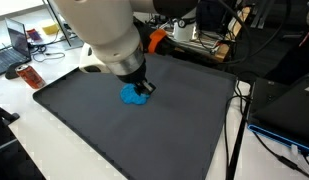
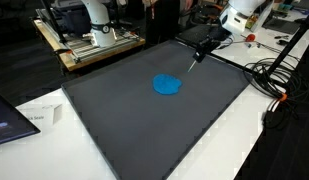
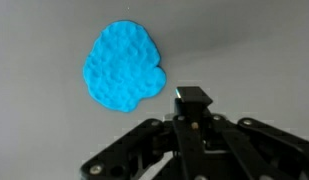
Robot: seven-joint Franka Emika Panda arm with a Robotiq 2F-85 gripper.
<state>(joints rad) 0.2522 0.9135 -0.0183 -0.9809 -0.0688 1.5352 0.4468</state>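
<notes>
A bright blue dimpled dough-like lump (image 3: 122, 65) lies flat on the dark grey mat (image 3: 244, 50). In the wrist view my gripper (image 3: 192, 98) is closed on a thin tool, its black fingertips, just off the lump's lower right edge. Both exterior views show the blue lump (image 1: 132, 96) (image 2: 168, 85) near the middle of the mat. The gripper (image 2: 197, 55) hangs above the mat (image 2: 124, 120), a little apart from the lump. From the closer camera the gripper (image 1: 144, 88) appears right over the lump's edge, partly hiding it.
The grey mat (image 1: 104, 130) covers most of a white table. A laptop (image 1: 14, 50) and an orange-red object (image 1: 31, 77) sit beyond one side. Cables (image 2: 269, 80) run along another edge. My own base (image 2: 99, 30) stands on a bench behind.
</notes>
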